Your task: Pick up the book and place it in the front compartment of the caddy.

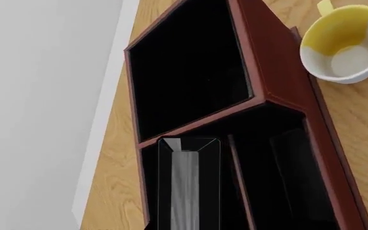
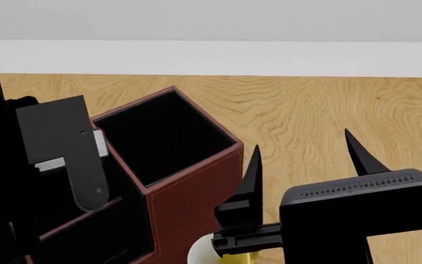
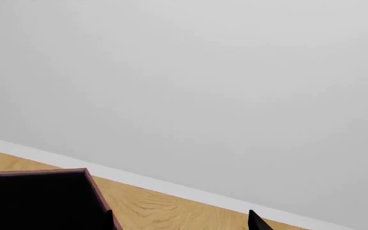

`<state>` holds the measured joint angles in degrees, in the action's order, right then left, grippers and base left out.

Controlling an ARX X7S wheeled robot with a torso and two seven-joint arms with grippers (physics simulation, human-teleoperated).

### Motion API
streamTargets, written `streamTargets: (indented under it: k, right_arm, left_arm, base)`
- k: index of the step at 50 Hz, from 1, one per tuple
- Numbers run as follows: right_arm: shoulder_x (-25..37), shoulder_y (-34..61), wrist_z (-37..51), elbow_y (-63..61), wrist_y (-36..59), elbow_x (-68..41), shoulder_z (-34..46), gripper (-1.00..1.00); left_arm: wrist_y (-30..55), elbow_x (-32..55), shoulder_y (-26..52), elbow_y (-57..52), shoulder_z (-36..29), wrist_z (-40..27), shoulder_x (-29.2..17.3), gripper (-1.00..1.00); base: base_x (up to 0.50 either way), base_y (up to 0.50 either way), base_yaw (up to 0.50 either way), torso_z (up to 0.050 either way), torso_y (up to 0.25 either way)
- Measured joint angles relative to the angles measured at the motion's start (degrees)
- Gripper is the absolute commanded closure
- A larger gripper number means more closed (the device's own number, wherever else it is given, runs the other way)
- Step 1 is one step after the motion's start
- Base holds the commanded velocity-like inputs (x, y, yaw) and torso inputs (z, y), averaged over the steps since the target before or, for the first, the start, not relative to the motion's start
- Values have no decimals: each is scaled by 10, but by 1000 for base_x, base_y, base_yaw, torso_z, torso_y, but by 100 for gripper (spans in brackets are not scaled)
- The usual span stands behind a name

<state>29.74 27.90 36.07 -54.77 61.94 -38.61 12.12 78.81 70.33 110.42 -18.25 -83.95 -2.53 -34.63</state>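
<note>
The dark red caddy (image 2: 189,192) stands on the wooden table, its large square section farthest from me. The thin black book (image 1: 185,187), white page edges showing, stands end-down in a narrow section next to that square one, at the caddy's (image 1: 260,62) nearer end. In the head view the book (image 2: 53,132) sticks up tilted above the rim, with my left gripper (image 2: 86,192) shut on it. My right gripper (image 2: 303,146) hangs open to the right of the caddy with nothing between its fingertips. The right wrist view shows one corner of the caddy (image 3: 37,173) beside the right gripper (image 3: 182,223).
A white cup with a yellow inside (image 1: 344,43) stands on the table close to the caddy's long side, and shows under my right gripper as a cup rim (image 2: 222,253). A pale wall with a white skirting (image 2: 211,58) runs along the table's far edge.
</note>
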Motion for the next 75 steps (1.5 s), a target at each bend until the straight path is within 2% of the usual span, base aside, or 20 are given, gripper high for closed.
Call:
streamTargets:
  k: [34,75]
  right_arm:
    - [11,-4,15,-4,-6,-15,-1,-100]
    - [20,13,38,-7,6,-47,-3,-100]
  left_arm:
    - [-62,-82,-42,129,-46,28,31,100]
    - [-134,-122,-113,210,-65,31,35,100]
  base:
    - [0,0,0,1,2]
    - [0,0,0,0,2]
